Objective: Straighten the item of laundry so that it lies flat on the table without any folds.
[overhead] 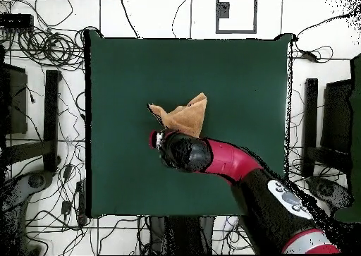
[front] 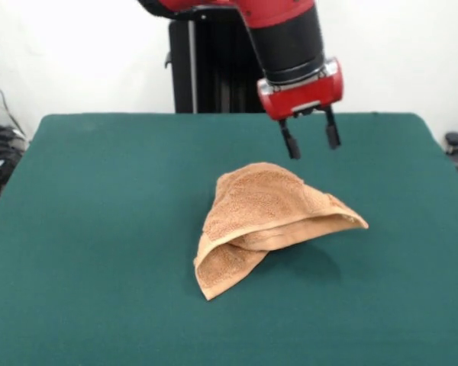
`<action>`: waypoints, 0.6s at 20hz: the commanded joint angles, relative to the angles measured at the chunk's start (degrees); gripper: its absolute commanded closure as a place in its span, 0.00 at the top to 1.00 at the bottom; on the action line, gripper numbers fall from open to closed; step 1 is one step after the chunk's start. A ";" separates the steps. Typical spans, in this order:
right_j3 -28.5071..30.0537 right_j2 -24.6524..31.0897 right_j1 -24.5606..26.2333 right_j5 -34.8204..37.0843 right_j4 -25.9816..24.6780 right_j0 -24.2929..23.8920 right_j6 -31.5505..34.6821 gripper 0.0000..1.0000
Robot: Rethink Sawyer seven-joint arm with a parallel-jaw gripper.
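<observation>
While the hand (front: 311, 140) hangs open and empty just above it, the towel (front: 271, 221) lies near the middle of the surface (front: 99, 229), folded over itself; flattening remains undone.

Towel's (overhead: 185, 117) near edge and jaws under the arm (overhead: 211, 156) overhead.

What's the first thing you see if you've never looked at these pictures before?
The orange-tan towel jumps out: it sits crumpled and folded over itself near the middle of the dark green table. Next comes the big red and black arm, reaching down from the far side, with its gripper hanging just above the towel's far edge, jaws open and holding nothing. From overhead, tangled cables lie all over the floor round the table.
</observation>
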 commanded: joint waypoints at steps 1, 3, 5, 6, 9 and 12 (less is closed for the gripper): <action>3.94 4.67 -0.10 1.87 0.69 5.53 7.59 1.00; -1.36 -8.62 -5.03 9.12 -2.46 15.62 11.29 1.00; -5.45 -16.49 -6.41 13.10 -5.03 21.64 13.15 1.00; -6.80 -19.02 -6.60 14.31 -5.62 23.55 13.66 1.00; -7.49 -21.26 -6.07 13.60 -5.41 25.02 13.15 1.00; -8.10 -23.05 -5.66 13.66 -4.93 26.17 12.67 1.00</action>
